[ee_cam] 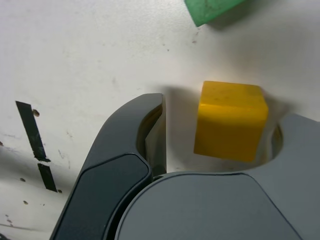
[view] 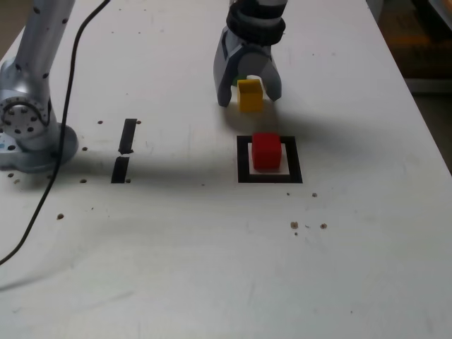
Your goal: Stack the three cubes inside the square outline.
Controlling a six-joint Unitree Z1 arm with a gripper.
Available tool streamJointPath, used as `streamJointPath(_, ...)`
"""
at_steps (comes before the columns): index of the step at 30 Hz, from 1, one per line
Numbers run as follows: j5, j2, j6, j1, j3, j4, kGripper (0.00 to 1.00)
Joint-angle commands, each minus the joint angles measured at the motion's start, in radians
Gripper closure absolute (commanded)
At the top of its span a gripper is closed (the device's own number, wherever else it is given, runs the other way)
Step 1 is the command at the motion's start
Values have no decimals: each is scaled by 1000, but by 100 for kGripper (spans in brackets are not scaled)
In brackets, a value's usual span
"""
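Your white table (view: 212, 268) holds the black square outline (view: 243, 161) at centre frame, the red cube (view: 266, 150) inside it. Just above, your gripper (view: 247, 90) straddles the yellow cube (view: 250, 95), jaws apart, one finger (ee_cam: 150, 135) clear of it. The green cube (ee_cam: 210, 9) sits behind.

White counter (view: 212, 268) fills nearly the whole exterior view; surface scuffed, w/ small dark specks and crumbs scattered about. Two short black tape strips (view: 124, 150) sit toward that view's left. Black cable (view: 49, 162) trails across the left side. Upper right corner: darker floor and dim, blurred furniture past the counter edge. Light even, soft shadows.
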Motion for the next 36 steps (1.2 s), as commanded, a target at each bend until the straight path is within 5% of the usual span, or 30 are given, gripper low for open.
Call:
streamJointPath(1, -6, 1, 1, 2, 10, -19, 48)
streamJointPath(17, -16, -1, 11, 1, 22, -68, 64)
streamJointPath(28, -32, -182, -74, -120, -121, 189, 65)
streamJointPath(36, -76, -143, -186, -290, -155, 217, 65)
